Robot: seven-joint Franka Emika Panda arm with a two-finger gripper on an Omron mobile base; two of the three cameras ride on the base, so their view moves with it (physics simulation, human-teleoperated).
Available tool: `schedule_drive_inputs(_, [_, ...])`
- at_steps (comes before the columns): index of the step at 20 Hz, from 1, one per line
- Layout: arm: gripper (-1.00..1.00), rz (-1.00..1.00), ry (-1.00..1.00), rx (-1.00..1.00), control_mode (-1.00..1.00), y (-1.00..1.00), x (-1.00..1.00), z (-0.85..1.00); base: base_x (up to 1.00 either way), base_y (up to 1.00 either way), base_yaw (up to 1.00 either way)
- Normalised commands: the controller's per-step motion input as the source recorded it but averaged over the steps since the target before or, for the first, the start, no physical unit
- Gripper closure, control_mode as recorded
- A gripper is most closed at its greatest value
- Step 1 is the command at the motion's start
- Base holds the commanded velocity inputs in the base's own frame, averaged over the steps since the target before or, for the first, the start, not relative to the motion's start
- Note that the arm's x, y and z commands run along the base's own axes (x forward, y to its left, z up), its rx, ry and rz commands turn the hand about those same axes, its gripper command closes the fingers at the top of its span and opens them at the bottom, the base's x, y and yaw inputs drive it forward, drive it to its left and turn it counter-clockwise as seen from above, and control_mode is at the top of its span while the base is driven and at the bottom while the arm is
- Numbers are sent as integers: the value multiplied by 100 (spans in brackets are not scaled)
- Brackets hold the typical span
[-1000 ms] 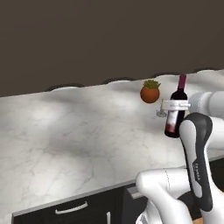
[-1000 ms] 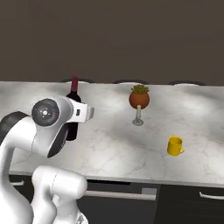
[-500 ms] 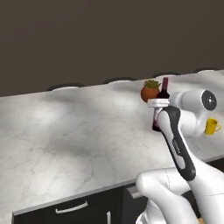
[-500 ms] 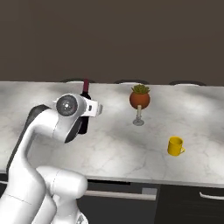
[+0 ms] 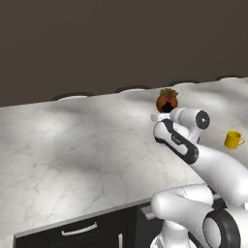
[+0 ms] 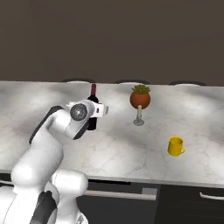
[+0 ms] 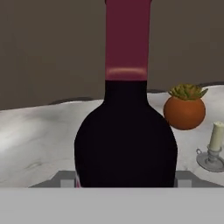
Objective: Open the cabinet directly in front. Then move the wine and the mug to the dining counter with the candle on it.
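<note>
My gripper (image 6: 93, 114) is shut on the wine (image 6: 92, 109), a dark bottle with a red neck, held upright low over the dining counter (image 6: 131, 146). In the hand view the wine (image 7: 126, 131) stands large between my fingertips (image 7: 65, 177). The candle (image 6: 140, 99) stands just right of the bottle, apart from it. In the left base view my gripper (image 5: 164, 117) sits in front of the candle (image 5: 167, 100), and the bottle's neck shows above the gripper. The yellow mug (image 6: 176, 146) stands near the counter's front right. The cabinet is out of view.
Dark base cabinet fronts with pale handles (image 5: 77, 230) run below the counter's front edge. Dark rounded seat backs (image 6: 131, 81) line the far edge, before a dark wall. Open marble (image 5: 72, 145) stretches left of the arm.
The arm has carried the wine farther back across the counter and lower, close beside the candle. Mug and candle have not moved.
</note>
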Motion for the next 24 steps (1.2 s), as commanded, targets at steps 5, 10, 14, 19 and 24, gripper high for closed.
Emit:
schedule_drive_inputs(5, [100, 0, -28, -7, -100, 0, 92, -64, 0, 0, 0])
schedule_drive_inputs(10, [100, 0, -12, 0, -100, 0, 21, -21, 0, 0, 0])
schedule_drive_inputs(14, [100, 0, 0, 0, -100, 0, 1, -22, 0, 0, 0])
schedule_drive_inputs(19, [100, 0, 0, 0, -100, 0, 3, -48, 0, 0, 0])
schedule_drive_inputs(24, [100, 0, 0, 0, -100, 0, 1, -27, 0, 0, 0])
